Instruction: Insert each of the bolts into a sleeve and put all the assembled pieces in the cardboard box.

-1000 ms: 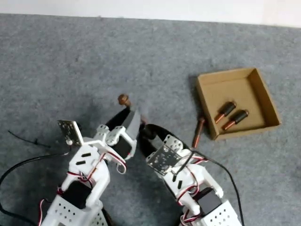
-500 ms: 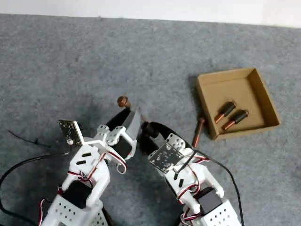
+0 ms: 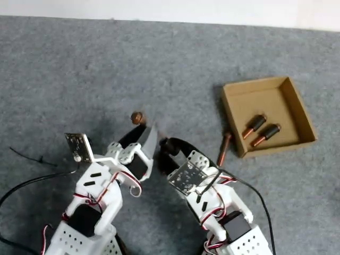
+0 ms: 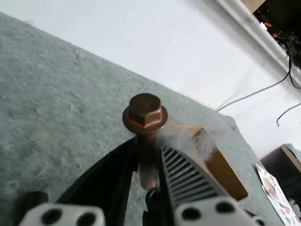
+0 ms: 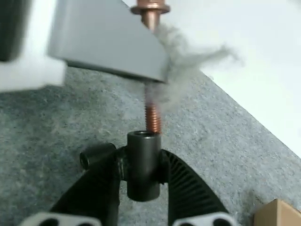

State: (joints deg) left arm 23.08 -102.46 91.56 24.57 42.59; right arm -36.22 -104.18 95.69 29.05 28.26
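My left gripper (image 3: 144,130) is shut on a copper bolt (image 3: 137,118), head away from the arm. In the left wrist view the hex head (image 4: 145,116) stands above the fingers (image 4: 181,172) clamping its shank. My right gripper (image 3: 166,146) is shut on a black sleeve (image 5: 143,162) held upright. The bolt's threaded tip (image 5: 152,120) meets the sleeve's open top. The cardboard box (image 3: 255,95) at the right holds two assembled pieces (image 3: 255,125) (image 3: 265,135). Another copper bolt (image 3: 224,149) lies on the mat by the box's left wall.
Grey felt mat (image 3: 106,64) covers the table, open at the back. A thin black tie (image 3: 26,156) lies at the left. Cables (image 3: 260,204) trail from the right arm. The box corner (image 4: 211,157) appears behind the bolt in the left wrist view.
The bolt head has drifted slightly back toward the arms. The right gripper with the sleeve has edged toward the bolt's tip, bringing them together.
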